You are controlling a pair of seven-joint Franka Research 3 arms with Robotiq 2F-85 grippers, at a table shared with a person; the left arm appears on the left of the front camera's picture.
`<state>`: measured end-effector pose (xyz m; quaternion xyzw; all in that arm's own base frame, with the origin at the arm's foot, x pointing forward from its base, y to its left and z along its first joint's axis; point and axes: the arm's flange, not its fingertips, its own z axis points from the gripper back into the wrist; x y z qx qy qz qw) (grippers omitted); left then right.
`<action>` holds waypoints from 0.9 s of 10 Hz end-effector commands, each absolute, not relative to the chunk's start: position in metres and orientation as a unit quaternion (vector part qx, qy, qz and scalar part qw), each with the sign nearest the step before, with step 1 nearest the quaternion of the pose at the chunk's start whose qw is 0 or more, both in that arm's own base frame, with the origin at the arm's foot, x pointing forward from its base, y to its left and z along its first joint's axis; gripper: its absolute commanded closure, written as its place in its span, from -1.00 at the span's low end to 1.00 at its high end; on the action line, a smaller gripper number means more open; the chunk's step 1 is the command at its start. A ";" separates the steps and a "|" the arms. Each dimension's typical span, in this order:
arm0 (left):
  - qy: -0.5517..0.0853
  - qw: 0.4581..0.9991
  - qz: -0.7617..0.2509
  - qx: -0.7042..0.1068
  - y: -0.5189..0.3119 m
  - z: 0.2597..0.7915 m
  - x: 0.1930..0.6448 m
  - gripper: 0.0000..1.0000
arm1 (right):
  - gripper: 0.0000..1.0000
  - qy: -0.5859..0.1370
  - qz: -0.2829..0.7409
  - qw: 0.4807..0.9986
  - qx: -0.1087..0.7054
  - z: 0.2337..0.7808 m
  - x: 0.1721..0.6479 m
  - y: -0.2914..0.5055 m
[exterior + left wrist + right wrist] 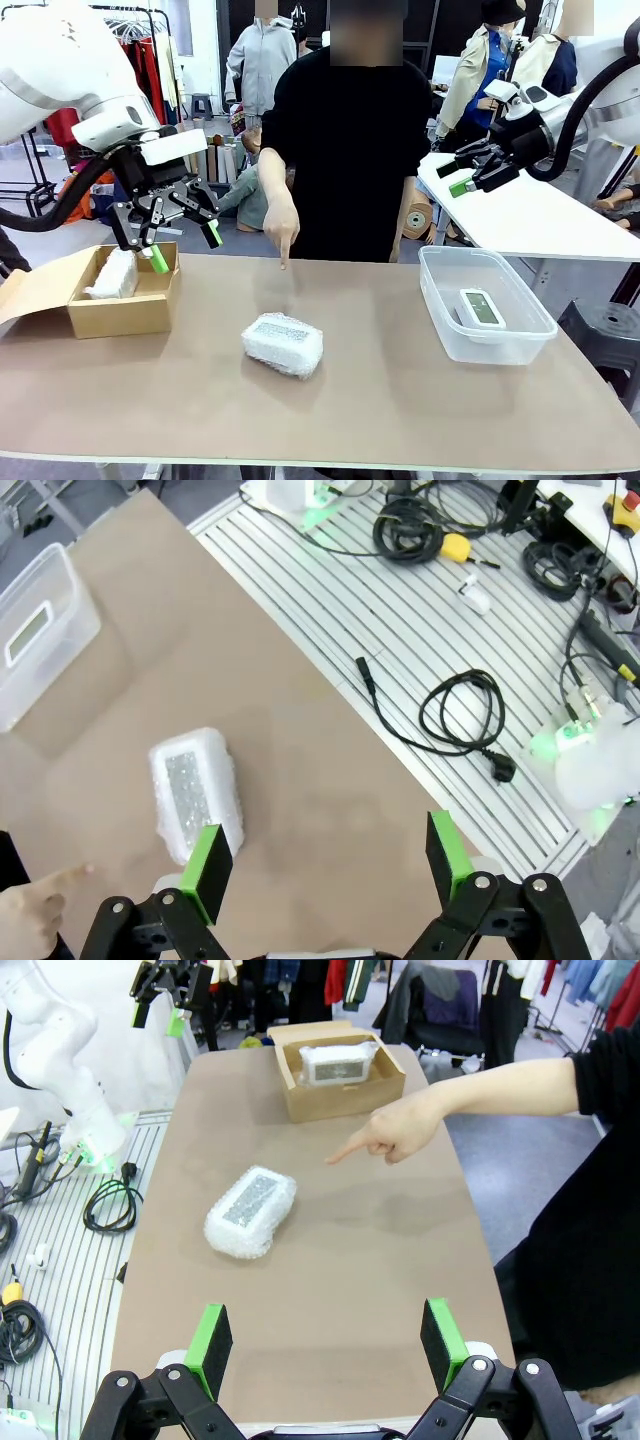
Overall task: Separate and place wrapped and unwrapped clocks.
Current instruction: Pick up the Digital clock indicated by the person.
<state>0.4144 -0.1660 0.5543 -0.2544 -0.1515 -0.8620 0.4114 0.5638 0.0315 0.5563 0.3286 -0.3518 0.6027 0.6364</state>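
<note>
A bubble-wrapped clock (pixel 283 344) lies on the table's middle, seen too in the left wrist view (pixel 195 793) and the right wrist view (pixel 251 1210). Another wrapped clock (pixel 113 274) rests inside the cardboard box (pixel 150 312) at the left; the right wrist view shows it (pixel 340 1061) in that box (pixel 345 1100). The bare white clock (pixel 481 307) lies in the clear plastic bin (pixel 520 342) at the right. My left gripper (pixel 186 247) hangs open above the box's right side. My right gripper (pixel 453 178) hovers open, high at the right, above the bin.
A person stands at the far side, one hand (pixel 283 232) pointing down at the table just beyond the middle wrapped clock. A white side table (pixel 560 225) stands at the back right. Cables (pixel 465 710) lie on the slatted bench top beside the table.
</note>
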 end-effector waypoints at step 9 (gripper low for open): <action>-0.026 0.391 -0.914 -0.103 -0.184 0.463 0.369 -1.00 | -1.00 -0.354 0.605 0.634 0.327 0.558 0.563 0.031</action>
